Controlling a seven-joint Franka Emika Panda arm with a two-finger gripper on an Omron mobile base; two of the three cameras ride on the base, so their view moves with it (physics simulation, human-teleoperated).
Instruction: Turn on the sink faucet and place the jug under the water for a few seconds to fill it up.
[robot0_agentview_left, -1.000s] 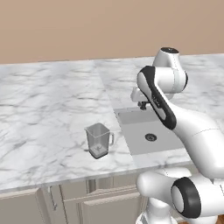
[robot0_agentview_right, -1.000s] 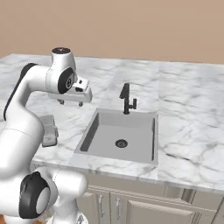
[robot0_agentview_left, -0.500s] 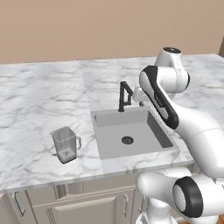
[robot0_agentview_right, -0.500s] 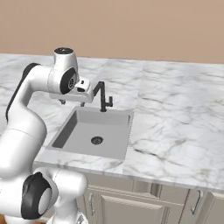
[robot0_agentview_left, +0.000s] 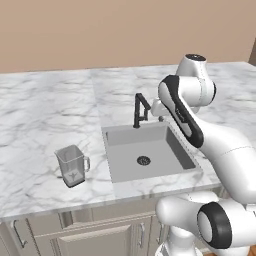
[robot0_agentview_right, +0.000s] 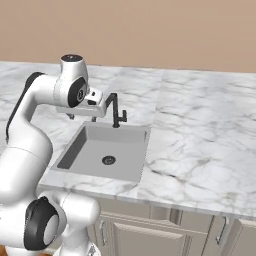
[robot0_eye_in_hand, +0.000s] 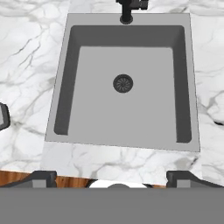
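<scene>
One jug (robot0_agentview_left: 73, 165) on counter, sink (robot0_agentview_left: 131, 153) dry

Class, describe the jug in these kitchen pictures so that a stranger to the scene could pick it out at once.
Find the grey sink sunk in the white marble countertop. On the marble beside it, away from the arm, stands the jug. It is small, clear and greyish, with a side handle, unlike the slim black faucet behind the basin.

Bench (robot0_agentview_left: 45, 110) glossy white grey-veined marble; sink (robot0_agentview_left: 172, 145) matt grey, smooth; faucet (robot0_agentview_left: 139, 110) matt black; jug (robot0_agentview_left: 72, 165) clear greyish glass-like, left of sink.
</scene>
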